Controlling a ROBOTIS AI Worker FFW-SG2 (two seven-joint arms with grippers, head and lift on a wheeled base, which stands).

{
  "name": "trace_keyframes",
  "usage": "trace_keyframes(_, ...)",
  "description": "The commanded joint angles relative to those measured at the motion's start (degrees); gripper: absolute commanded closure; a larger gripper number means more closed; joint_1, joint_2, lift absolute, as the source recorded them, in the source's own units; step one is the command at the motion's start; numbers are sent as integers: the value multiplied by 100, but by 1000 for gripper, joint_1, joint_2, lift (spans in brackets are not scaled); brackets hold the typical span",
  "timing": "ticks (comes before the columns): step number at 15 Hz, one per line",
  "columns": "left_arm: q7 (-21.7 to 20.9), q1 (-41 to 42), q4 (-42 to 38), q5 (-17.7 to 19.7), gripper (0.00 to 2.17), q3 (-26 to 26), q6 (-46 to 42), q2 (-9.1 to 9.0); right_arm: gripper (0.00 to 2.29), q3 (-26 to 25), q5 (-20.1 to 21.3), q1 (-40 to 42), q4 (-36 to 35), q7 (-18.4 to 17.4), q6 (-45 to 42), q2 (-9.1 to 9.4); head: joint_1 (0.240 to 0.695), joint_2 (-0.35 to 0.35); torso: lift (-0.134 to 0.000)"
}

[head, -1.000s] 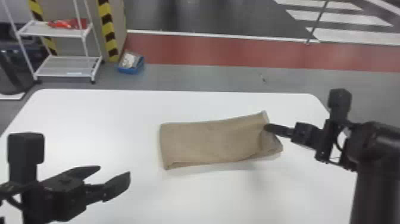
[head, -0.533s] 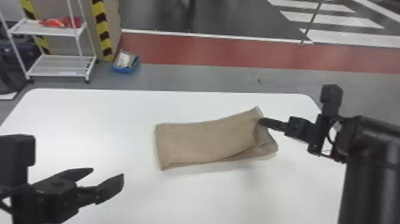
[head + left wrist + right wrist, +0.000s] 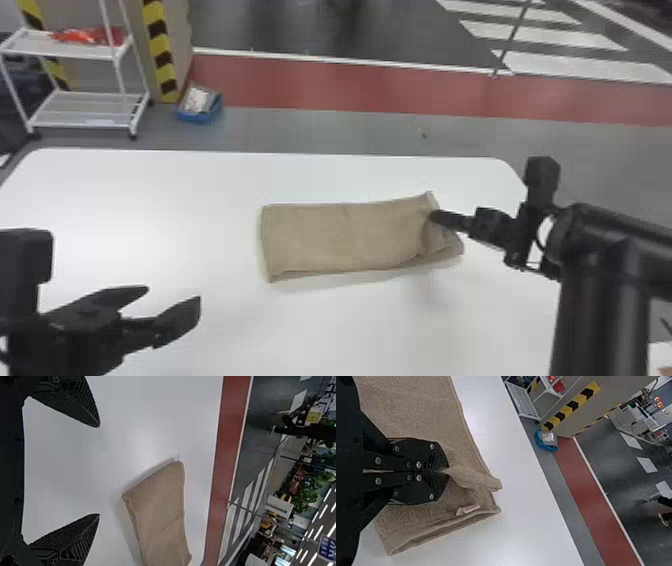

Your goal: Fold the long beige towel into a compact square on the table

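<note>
Head view, back left: white metal two-shelf rack (image 3: pixel 75 109), crumpled orange-red item (image 3: pixel 82 36) on its upper shelf. Just beside it, yellow-and-black striped strip (image 3: pixel 161 55) on a grey-beige pillar (image 3: pixel 179 45). Open blue bin (image 3: pixel 192 117) at the pillar's foot, pale packet (image 3: pixel 196 99) inside. Red floor band (image 3: pixel 350 85) beyond.

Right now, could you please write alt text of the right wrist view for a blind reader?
The right hand pinches a fold of the beige towel near its end, on a white table; a small pale tag shows beside.
</note>
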Motion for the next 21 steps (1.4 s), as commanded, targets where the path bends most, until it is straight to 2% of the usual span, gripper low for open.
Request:
trace_keyframes(1, -2, -4, -21, -15, 76, 41, 0, 9, 1197, -319, -382, 0, -634, 34, 563, 14, 695, -172, -124)
trace_keyframes(2, -2, -4, -21, -15, 76, 50, 0, 18, 1197, -644, -444, -62, -695, 17, 721, 14, 695, -170, -124)
trace_keyframes(3, -2, -4, -21, -15, 76, 50, 0, 9, 1197, -626, -382, -53, -563, 8, 774, 14, 695, -173, -124)
trace_keyframes(6, -2, -13, -21, -41, 76, -82, 18, -9, 1197, -477, -206, 44, 166, -62, 71, 14, 695, -196, -124)
trace_keyframes(8, -11, 23, -30, -59, 76, -73, 18, 0, 1197, -477, -127, -26, 403, -71, -70, 14, 695, -204, -124)
trace_keyframes(10, -2, 31, -12, -59, 76, -38, 18, 0, 1197, -442, -180, 18, 175, 34, 35, 14, 695, -206, -124)
trace_keyframes(12, -2, 31, -12, -59, 76, -38, 18, 0, 1197, -662, -268, -141, -265, 52, 563, 14, 695, -198, -124)
trace_keyframes(13, -2, 31, -12, -59, 76, -47, 0, -9, 1197, -767, -224, -220, -247, 61, 739, 14, 695, -198, -124)
trace_keyframes(17, -2, 58, -21, -59, 76, -117, 0, -17, 1197, -644, -136, 0, 351, -53, -35, 14, 695, -221, -124)
trace_keyframes(20, -11, 93, -38, -59, 76, -47, 0, 9, 1197, -626, -118, -79, 368, -71, -17, 14, 695, -223, -124)
trace_keyframes(21, -11, 102, -38, -59, 76, -47, 0, 9, 1197, -653, -118, -158, 184, -1, 211, 14, 695, -221, -124)
